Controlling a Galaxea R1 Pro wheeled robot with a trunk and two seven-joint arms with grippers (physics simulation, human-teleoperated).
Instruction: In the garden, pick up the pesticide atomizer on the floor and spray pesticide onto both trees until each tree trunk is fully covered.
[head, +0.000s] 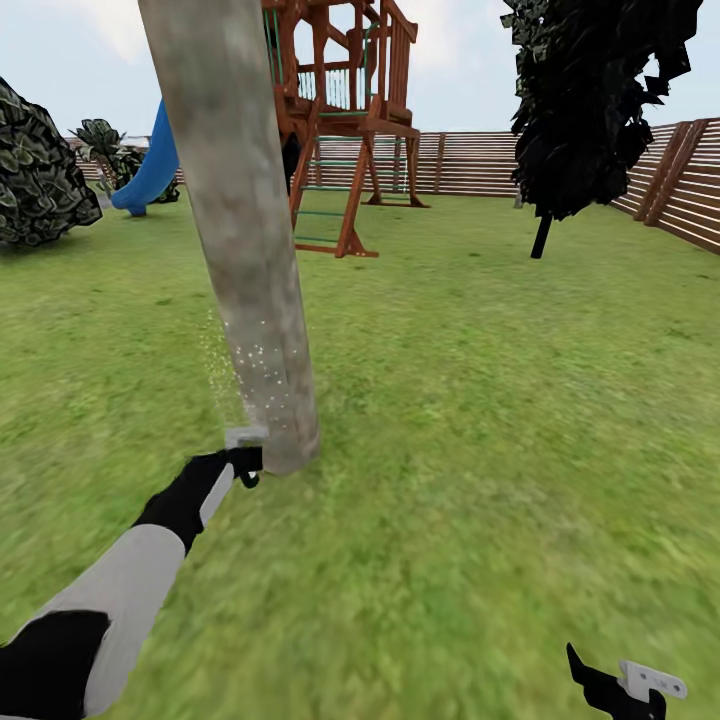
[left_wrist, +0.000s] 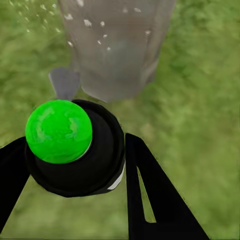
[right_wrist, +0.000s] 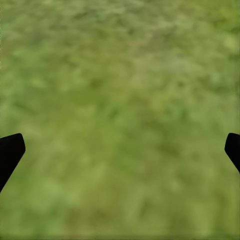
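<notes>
A thick, pale, mottled tree trunk (head: 250, 270) leans across the head view and meets the grass floor (head: 450, 450) at its base. My left gripper (head: 246, 462) sits right beside that base, shut on the pesticide atomizer (left_wrist: 97, 167), a black bottle with a bright green round top. Black fingers (left_wrist: 150, 200) flank the bottle. White pesticide specks (head: 252, 362) dot the lower trunk and hang in the air beside it; they also show on the trunk (left_wrist: 117, 45) in the left wrist view. Low over bare grass, my right gripper (head: 625, 690) is open and holds nothing.
A wooden play tower (head: 345, 110) with a blue slide (head: 150, 165) stands behind the trunk. An all-black tree (head: 590, 100) rises at the right, near the slatted fence (head: 680, 180). A round bush (head: 35, 170) sits at the far left. Open lawn spreads to the right.
</notes>
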